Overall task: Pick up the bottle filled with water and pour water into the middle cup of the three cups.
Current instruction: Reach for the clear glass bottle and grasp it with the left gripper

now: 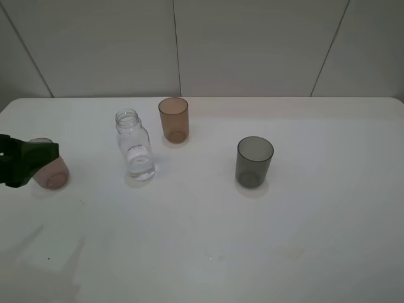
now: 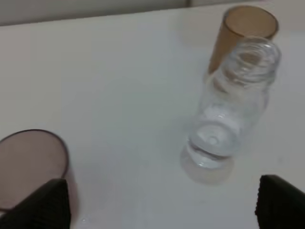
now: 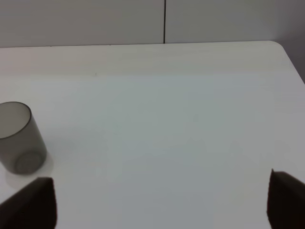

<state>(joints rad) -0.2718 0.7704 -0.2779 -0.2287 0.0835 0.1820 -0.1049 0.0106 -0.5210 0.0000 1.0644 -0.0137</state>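
Note:
The clear bottle [image 1: 134, 146] stands upright and uncapped on the white table [image 1: 208, 240], with water in its lower part. The orange-amber middle cup [image 1: 173, 118] stands just behind it to the right. The dark grey cup [image 1: 254, 161] is further right. The pinkish-brown cup [image 1: 52, 173] is at the left, partly hidden by my left gripper [image 1: 38, 158]. In the left wrist view my left gripper [image 2: 162, 210] is open and empty, with the bottle [image 2: 233, 105], orange cup [image 2: 243, 33] and pinkish cup [image 2: 28, 162] ahead. My right gripper [image 3: 159, 205] is open and empty, near the grey cup [image 3: 19, 138].
A pale panelled wall [image 1: 252, 44] runs behind the table's far edge. The table's rounded far right corner [image 3: 279, 47] shows in the right wrist view. My right arm is out of the exterior high view.

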